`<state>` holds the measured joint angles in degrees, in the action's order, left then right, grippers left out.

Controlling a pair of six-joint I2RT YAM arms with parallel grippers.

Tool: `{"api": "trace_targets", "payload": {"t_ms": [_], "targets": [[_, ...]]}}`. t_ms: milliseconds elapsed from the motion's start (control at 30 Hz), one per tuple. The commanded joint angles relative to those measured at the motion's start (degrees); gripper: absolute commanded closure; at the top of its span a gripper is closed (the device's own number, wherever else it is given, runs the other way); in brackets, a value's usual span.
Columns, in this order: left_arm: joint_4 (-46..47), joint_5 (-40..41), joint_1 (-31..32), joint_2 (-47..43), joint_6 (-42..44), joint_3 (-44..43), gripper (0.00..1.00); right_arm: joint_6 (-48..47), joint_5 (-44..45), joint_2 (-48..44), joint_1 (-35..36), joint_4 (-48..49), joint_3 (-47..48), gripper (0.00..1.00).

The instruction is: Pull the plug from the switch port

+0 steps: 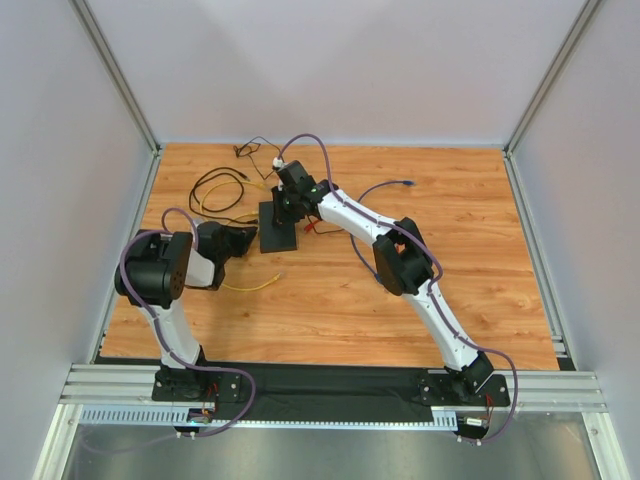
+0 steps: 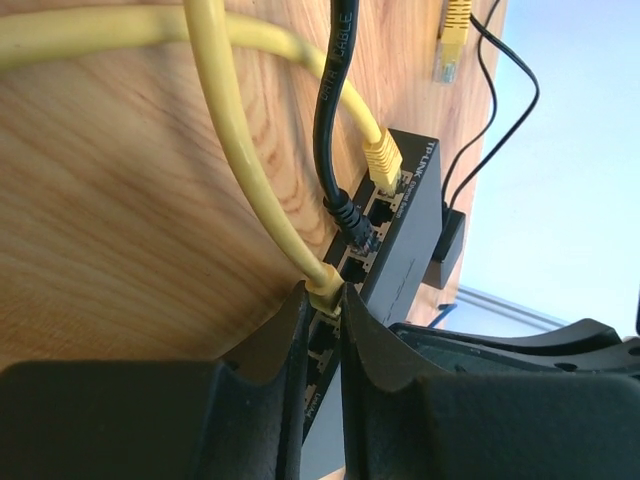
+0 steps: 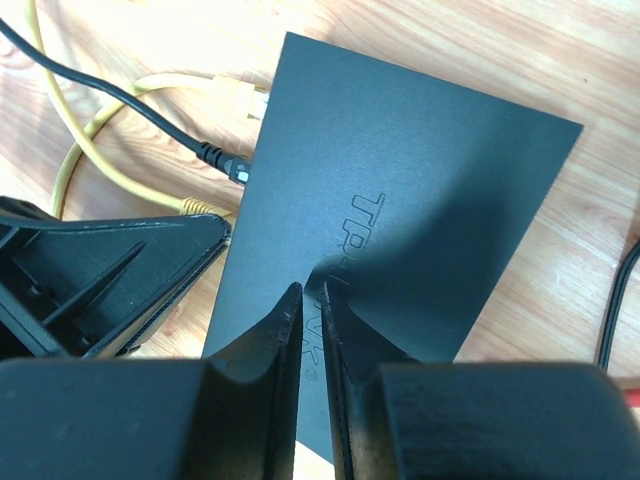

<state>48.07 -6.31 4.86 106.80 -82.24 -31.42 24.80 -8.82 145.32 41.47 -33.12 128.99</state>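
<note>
The switch (image 1: 278,228) is a flat matte-black box lying on the wooden table, left of centre. Along its port edge (image 2: 400,215), three leads are plugged in: a yellow plug (image 2: 383,160), a black plug (image 2: 352,218) and a second yellow plug (image 2: 324,281). My left gripper (image 2: 325,294) is shut on that nearest yellow plug, right at the port. In the top view the left gripper (image 1: 245,238) stands against the switch's left side. My right gripper (image 3: 310,295) is nearly shut with nothing between its fingers, its tips resting on the switch's top face (image 3: 420,170).
Loops of black cable (image 1: 215,185) and yellow cable (image 1: 250,285) lie left of the switch. A loose yellow plug (image 2: 452,40) lies beyond it. A small black adapter (image 2: 447,245) sits behind the switch. A purple lead with a blue plug (image 1: 405,184) lies at the right.
</note>
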Motion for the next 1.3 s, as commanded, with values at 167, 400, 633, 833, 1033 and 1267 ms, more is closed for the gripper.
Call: {"api": "trace_targets", "payload": {"t_ms": [167,400,633,833,1033,1267], "targets": [[12.3,2.7,0.0,3.5,0.3,4.5,1.00,0.3,5.6,5.6,-0.4,-10.2,2.0,0.87],[10.6,3.2,-1.7,0.2,2.9,5.7,1.00,0.6,5.7,5.9,-0.5,-10.5,2.4,0.88],[6.4,1.8,-3.6,-4.1,4.5,6.6,1.00,0.5,5.6,6.0,-0.5,-10.2,2.7,0.87],[2.5,-0.5,-3.8,-5.1,6.7,4.8,1.00,0.4,5.0,6.7,-0.6,-10.6,3.5,0.87],[-13.7,-1.9,-3.3,-17.4,15.9,-0.3,1.00,0.0,2.2,4.5,-1.0,-6.7,1.3,0.85],[-35.4,1.2,0.1,-38.4,28.8,-5.3,1.00,-1.3,-0.2,0.8,-1.0,-2.9,-0.9,0.79]]}}
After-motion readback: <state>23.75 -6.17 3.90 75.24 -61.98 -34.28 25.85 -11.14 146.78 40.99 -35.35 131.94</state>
